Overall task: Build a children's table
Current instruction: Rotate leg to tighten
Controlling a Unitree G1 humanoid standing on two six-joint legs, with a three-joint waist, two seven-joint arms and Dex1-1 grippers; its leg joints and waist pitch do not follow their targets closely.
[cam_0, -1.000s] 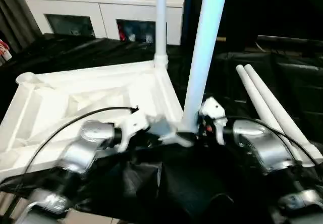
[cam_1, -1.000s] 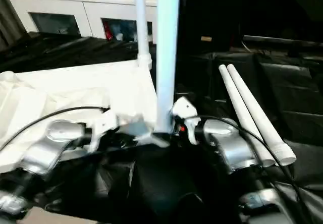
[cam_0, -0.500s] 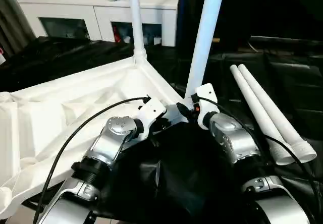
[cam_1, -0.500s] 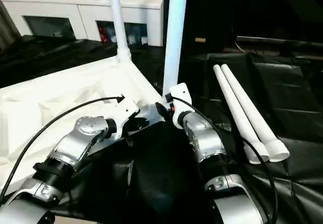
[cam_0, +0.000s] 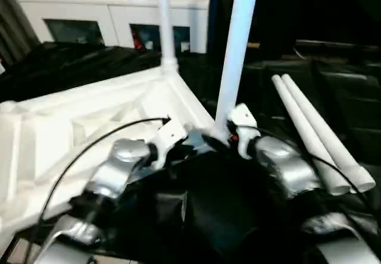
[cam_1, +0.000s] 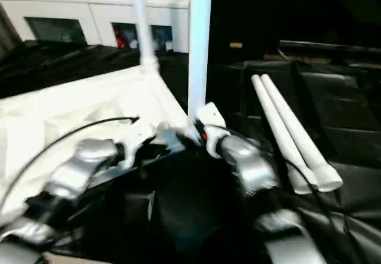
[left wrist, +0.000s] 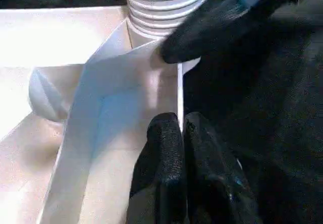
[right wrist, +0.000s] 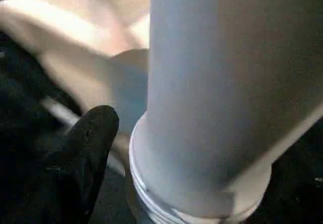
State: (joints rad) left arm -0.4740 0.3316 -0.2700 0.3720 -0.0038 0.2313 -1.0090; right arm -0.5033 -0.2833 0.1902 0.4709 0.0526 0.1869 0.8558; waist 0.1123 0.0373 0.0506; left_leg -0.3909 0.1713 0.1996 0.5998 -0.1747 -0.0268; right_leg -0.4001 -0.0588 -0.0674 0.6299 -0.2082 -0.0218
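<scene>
A white cabinet (cam_0: 113, 5) with glass doors stands at the back; black sheeting (cam_0: 65, 65) covers the surroundings before it.

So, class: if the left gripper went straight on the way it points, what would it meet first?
Probably the ribbed base of the near leg in its corner socket; the shut left gripper points along the tabletop's wall towards it.
</scene>
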